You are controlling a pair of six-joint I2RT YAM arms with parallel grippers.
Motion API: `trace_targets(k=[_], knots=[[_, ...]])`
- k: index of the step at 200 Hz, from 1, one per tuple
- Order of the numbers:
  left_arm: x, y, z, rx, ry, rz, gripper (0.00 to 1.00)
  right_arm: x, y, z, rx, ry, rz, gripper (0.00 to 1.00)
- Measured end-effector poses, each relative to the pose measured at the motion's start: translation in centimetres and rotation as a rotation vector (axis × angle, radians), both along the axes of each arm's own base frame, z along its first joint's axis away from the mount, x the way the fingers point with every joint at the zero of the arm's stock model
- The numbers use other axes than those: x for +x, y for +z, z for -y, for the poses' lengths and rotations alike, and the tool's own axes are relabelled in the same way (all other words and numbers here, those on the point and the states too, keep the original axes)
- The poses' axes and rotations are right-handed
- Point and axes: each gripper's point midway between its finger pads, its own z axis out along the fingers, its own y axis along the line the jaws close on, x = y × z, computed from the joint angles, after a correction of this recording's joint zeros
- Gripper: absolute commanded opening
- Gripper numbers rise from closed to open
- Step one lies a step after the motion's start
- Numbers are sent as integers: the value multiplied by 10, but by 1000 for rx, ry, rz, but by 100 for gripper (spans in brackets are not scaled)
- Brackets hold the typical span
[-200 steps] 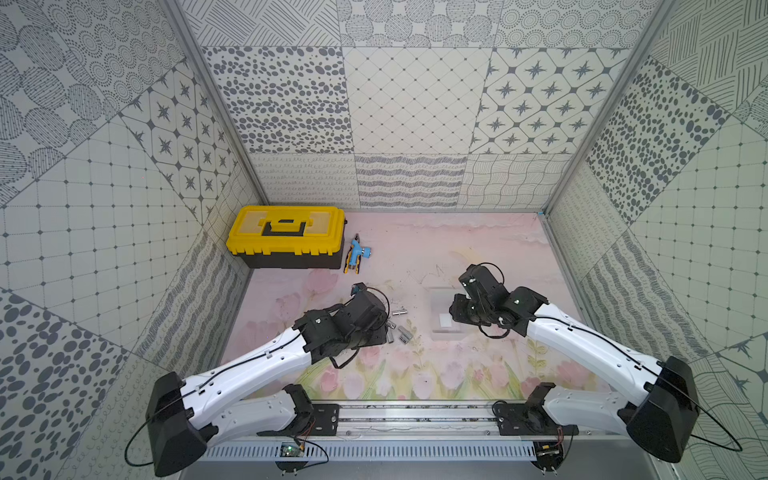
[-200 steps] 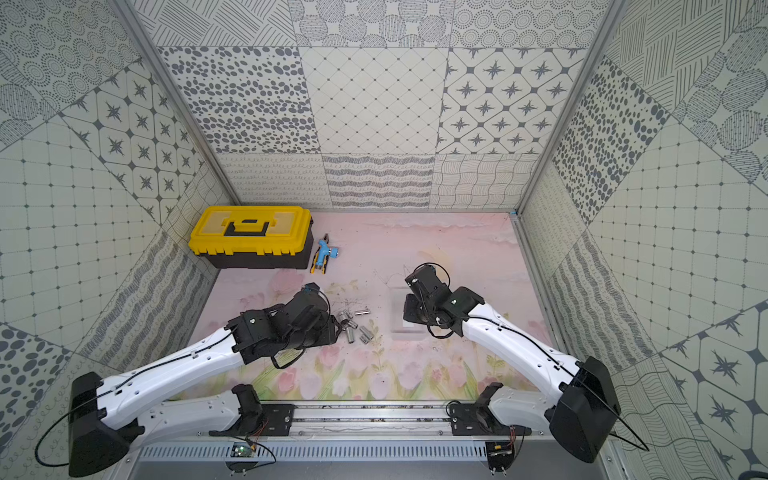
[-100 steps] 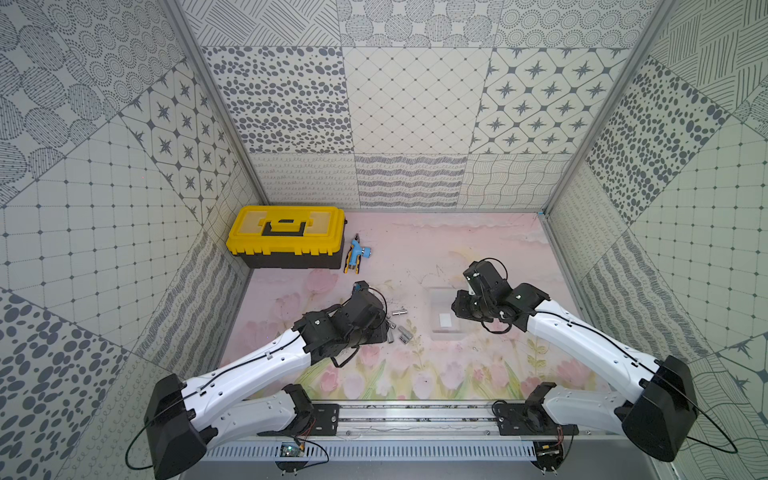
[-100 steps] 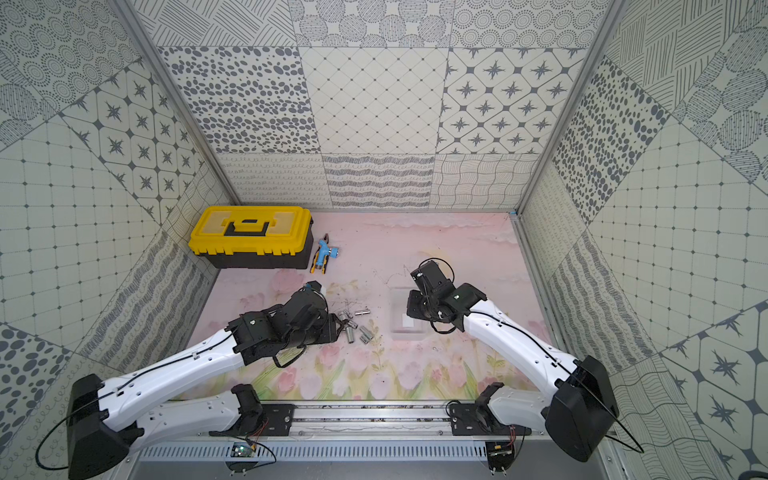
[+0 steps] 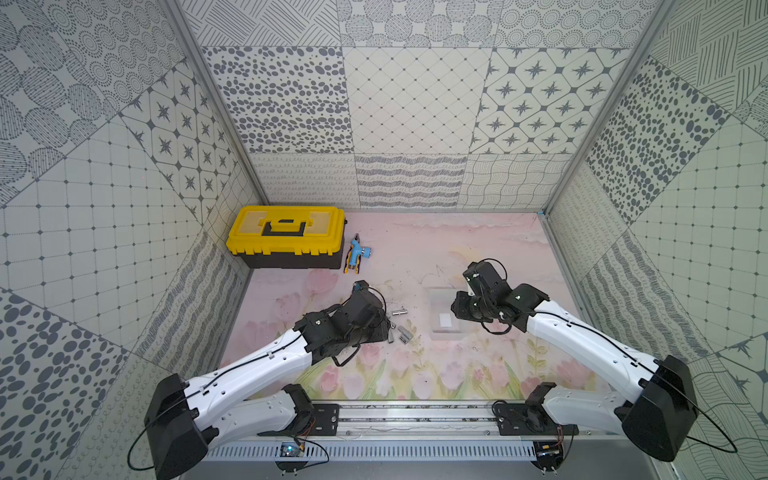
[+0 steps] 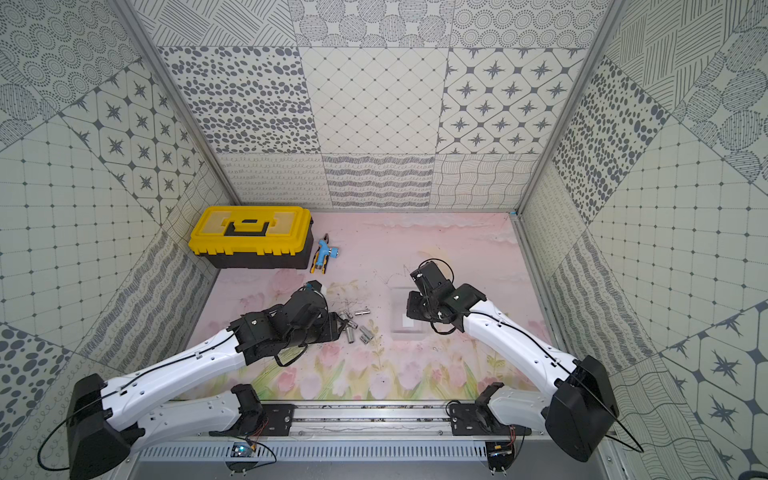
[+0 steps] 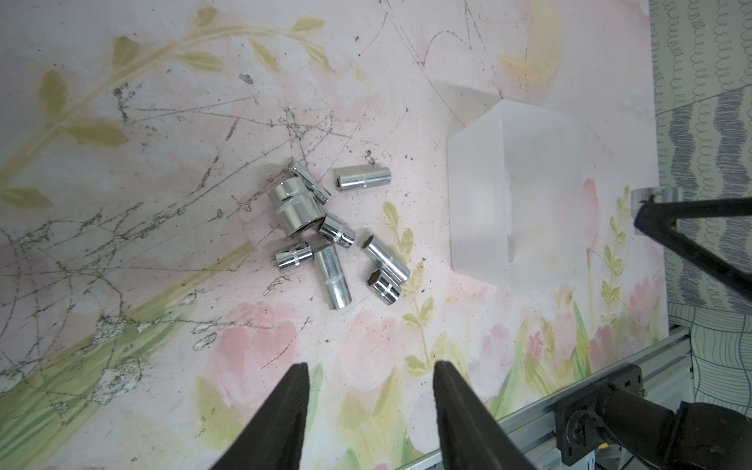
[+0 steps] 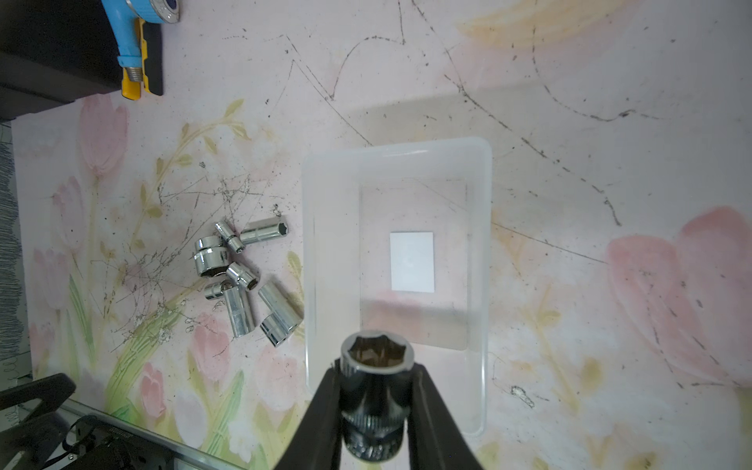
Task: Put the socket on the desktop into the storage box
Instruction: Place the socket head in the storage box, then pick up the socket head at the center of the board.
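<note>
Above the storage box (image 8: 396, 158), right of the loose sockets (image 8: 209, 260), the right gripper (image 8: 376, 366) pinches one chrome socket (image 8: 376, 407), best lowered inside the rim before release, while the left gripper (image 7: 371, 364) hangs spread over them.

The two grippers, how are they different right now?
The right gripper is shut on a shiny socket; the left gripper is open and holds nothing. The right gripper hangs at the storage box; the left gripper hangs by the loose sockets on the desktop. Both have black fingers.
</note>
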Motion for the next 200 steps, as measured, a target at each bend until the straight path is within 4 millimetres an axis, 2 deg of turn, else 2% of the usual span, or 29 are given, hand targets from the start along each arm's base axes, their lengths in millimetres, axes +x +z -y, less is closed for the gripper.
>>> trace_targets(k=[50,62,94,148,162,179,200], knots=[[3,-6,-7,7,23,-12,55,-3,-5,-2,-26,18,-6,31],[2,-10,-8,11,25,-20,55,-2,-6,-3,-32,21,-6,35],[0,-17,-9,20,28,-37,54,0,-11,-6,-60,39,-13,60],[0,-17,-9,18,32,-38,54,5,-1,-12,-79,49,26,69],[0,-17,-10,19,35,-39,54,-1,0,-17,-104,66,44,72],[1,-19,-13,22,52,-46,53,-11,5,-25,-158,90,76,82],[4,-24,-20,31,87,-63,53,-24,18,-49,-216,140,158,86]])
